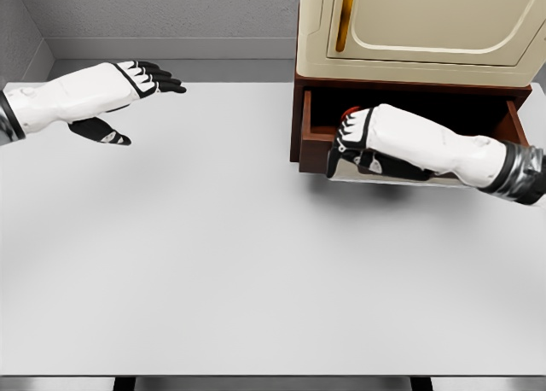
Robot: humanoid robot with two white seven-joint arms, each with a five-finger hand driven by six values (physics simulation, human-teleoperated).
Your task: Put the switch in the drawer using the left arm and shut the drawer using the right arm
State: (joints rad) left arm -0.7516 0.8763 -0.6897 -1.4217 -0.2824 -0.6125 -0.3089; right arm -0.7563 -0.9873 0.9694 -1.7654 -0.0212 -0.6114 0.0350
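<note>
The brown wooden drawer stands pulled out from under the cream cabinet at the upper right. A small red piece, likely the switch, peeks out inside the drawer just behind my right hand; most of it is hidden. My right hand lies across the drawer's front panel, with its fingers curled down against the panel. My left hand hovers over the table at the upper left, far from the drawer, fingers stretched out and holding nothing.
A wide white table fills the view, with its front edge at the bottom. The cabinet door has a yellow handle. A grey wall runs behind the table.
</note>
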